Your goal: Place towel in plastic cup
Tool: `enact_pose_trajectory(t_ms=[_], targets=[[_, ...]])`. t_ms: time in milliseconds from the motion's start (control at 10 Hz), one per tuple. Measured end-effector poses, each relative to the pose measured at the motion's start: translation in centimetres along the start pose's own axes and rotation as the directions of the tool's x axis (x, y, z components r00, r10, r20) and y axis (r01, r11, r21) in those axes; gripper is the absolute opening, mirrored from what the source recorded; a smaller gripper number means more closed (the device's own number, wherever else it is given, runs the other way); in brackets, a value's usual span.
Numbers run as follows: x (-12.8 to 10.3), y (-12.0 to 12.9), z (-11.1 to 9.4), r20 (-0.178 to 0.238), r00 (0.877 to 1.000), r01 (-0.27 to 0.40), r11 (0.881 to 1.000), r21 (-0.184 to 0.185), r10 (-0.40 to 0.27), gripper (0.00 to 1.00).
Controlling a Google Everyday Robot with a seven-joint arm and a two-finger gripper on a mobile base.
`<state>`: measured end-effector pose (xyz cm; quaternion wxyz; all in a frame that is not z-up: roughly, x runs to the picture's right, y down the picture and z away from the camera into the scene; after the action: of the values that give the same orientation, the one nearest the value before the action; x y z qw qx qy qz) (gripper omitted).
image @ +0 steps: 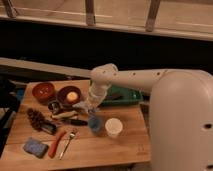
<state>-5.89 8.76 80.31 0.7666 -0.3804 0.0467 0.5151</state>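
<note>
My gripper (91,108) hangs at the end of the white arm, just above and slightly left of a blue plastic cup (95,123) that stands upright in the middle of the wooden table (100,152). A pale crumpled piece, apparently the towel (80,105), shows at the gripper's left side, close above the cup's rim. A white cup (113,127) stands right of the blue one.
A red bowl (44,91) and a brown bowl with a yellow item (68,95) stand at the back left. A green tray (122,96) lies behind the arm. A pine cone (36,119), blue sponge (35,147), red utensil (56,144) and fork (67,144) lie at the front left.
</note>
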Motion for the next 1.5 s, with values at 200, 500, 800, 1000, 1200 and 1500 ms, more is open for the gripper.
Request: enact_pose_trajectory(t_ms=[200, 500, 800, 1000, 1200, 1500], targets=[[0.8, -0.2, -4.0, 0.013, 0.998, 0.063, 0.998, -0.026, -0.062, 0.0], [4.9, -2.6, -6.7, -0.021, 0.993, 0.114, 0.993, -0.024, -0.115, 0.0], [7.7, -3.4, -5.2, -0.106, 0.985, 0.133, 0.991, -0.029, -0.135, 0.0], [9.0, -2.6, -4.0, -0.16, 0.974, 0.157, 0.987, -0.031, -0.16, 0.0], [9.8, -1.1, -3.4, -0.195, 0.962, 0.189, 0.981, -0.038, -0.193, 0.0], [10.7, 1.2, -2.9, -0.216, 0.945, 0.235, 0.97, -0.068, -0.244, 0.0]])
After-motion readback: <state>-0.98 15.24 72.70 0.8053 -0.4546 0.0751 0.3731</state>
